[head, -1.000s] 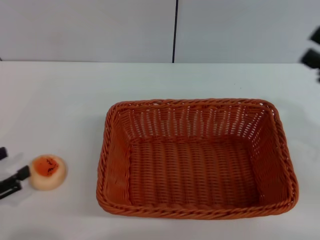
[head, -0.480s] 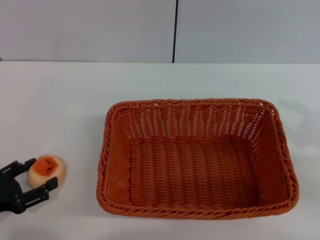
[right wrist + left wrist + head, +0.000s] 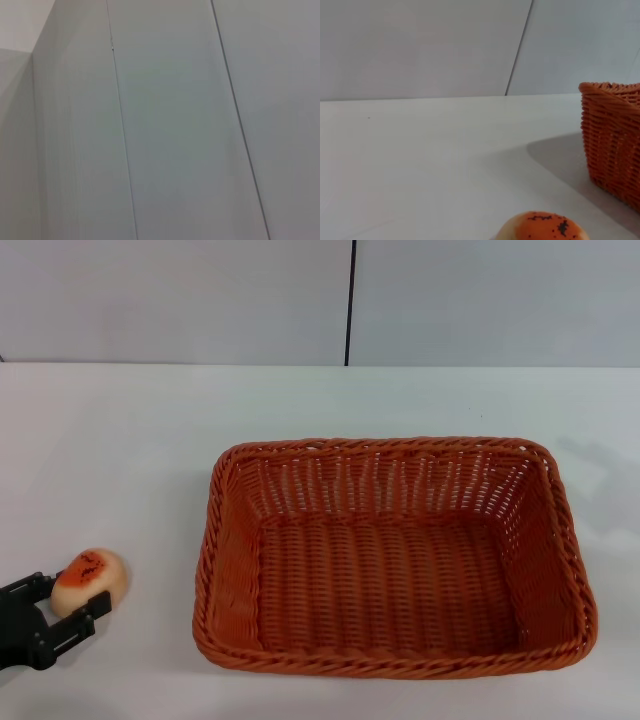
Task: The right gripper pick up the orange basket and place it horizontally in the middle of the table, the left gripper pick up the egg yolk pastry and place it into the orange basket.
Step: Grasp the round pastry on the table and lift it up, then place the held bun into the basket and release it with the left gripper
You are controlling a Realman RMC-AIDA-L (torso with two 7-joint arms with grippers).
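Observation:
The orange basket (image 3: 238,570) lies flat and lengthwise on the white table (image 3: 120,440), slightly right of the middle, with nothing inside. Its corner also shows in the left wrist view (image 3: 612,135). The egg yolk pastry (image 3: 92,576) is near the table's front left, tilted, its glazed top facing left. My left gripper (image 3: 75,592) holds it, one black finger on each side. The left wrist view shows the pastry's (image 3: 542,227) speckled top close up. The right gripper is out of view; its wrist camera sees only wall panels.
Bare white tabletop lies between the pastry and the basket's left rim, and behind the basket up to the grey wall (image 3: 200,300). The basket's front rim sits close to the table's front edge.
The left gripper came in from the left edge around the pastry, and its fingers have narrowed onto it; the pastry now sits tilted. The right gripper left the view at the upper right.

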